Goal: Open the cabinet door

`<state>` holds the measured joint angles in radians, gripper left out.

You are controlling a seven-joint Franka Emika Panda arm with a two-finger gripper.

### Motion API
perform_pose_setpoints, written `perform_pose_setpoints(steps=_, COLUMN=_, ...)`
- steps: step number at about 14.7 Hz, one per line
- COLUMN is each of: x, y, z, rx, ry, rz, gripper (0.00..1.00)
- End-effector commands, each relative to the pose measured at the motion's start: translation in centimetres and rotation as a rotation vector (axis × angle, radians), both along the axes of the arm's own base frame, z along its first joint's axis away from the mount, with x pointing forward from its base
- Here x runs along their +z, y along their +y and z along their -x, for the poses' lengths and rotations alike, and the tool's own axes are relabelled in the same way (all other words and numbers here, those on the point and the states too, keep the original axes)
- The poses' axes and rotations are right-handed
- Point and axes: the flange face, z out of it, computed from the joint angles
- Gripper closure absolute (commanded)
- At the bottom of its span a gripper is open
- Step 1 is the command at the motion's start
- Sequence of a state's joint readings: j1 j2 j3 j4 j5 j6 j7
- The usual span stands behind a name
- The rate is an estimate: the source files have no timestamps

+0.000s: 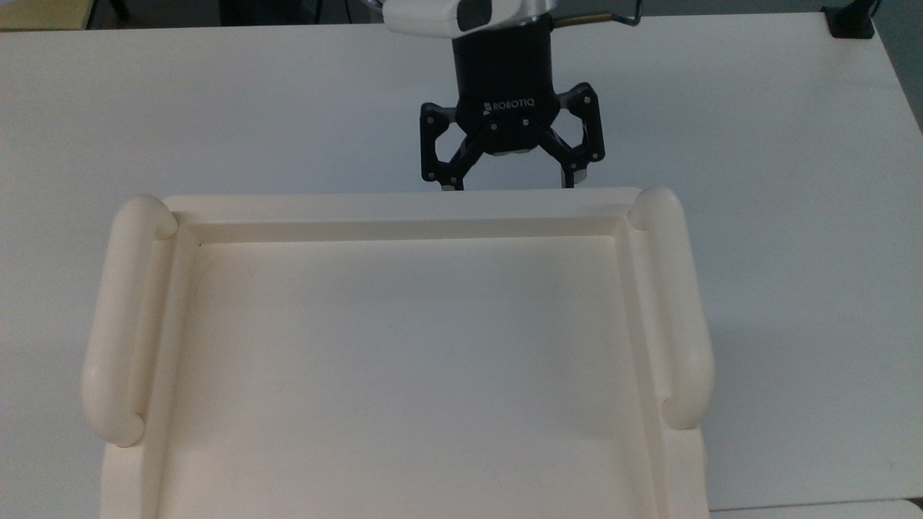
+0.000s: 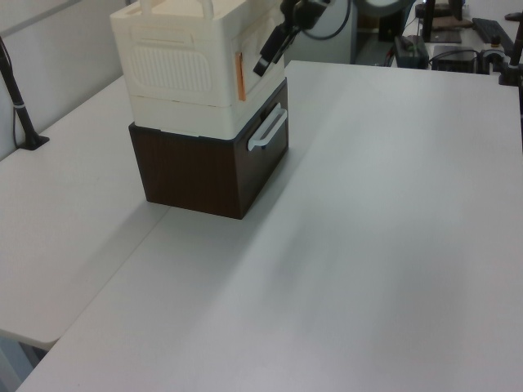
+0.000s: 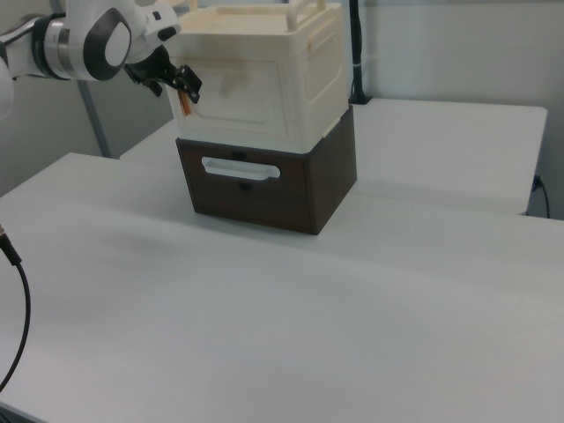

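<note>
Plain white bench (image 2: 392,204) in what looks like a lab, with cables and gear way off in the back. Going left to right in the right view: the black two-finger end effector (image 3: 181,86) is up at the cabinet's front left corner, right by the little orange tab (image 3: 184,102) on that edge. Its fingers look spread apart in the top view, nothing between them, tips tucked just past the cabinet's front edge.

Next over is the cream-coloured flat plastic cabinet door (image 3: 236,95) with its recessed panel. It's the front face of the cream plastic cabinet (image 3: 322,62) and it looks fully closed, flush with the body. Under that sits a dark brown wooden drawer box (image 3: 330,181) with a white bar handle (image 3: 240,167). The cream unit's stacked on it, which lifts the door up to arm height.

My guess is it's lining up on the orange tab side because that's the free edge to pull. Not gripping anything yet as far as I can see.
</note>
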<state>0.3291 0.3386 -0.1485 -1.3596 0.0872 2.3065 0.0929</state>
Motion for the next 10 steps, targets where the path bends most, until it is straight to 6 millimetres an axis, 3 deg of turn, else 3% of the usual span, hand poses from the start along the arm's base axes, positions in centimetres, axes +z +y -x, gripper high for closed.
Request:
perform_pose_setpoints(steps=1, x=0.0, y=2.7, z=-1.5, rx=-0.053, ry=-0.041, rz=0.007, gripper=0.00)
perform_pose_setpoints(steps=3, x=0.6, y=3.6, z=-1.6, rx=-0.056, ry=-0.089, rz=0.000, gripper=0.00)
perform_pose_setpoints(steps=8, x=1.0, y=4.1, z=-1.5, rx=-0.053, ry=-0.115, rz=0.024, gripper=0.12)
perform_pose_setpoints(steps=9, x=1.0, y=4.3, z=-1.5, rx=-0.047, ry=-0.127, rz=0.043, gripper=0.18)
perform_pose_setpoints(steps=10, x=1.0, y=4.3, z=-1.5, rx=-0.045, ry=-0.135, rz=0.050, gripper=0.35)
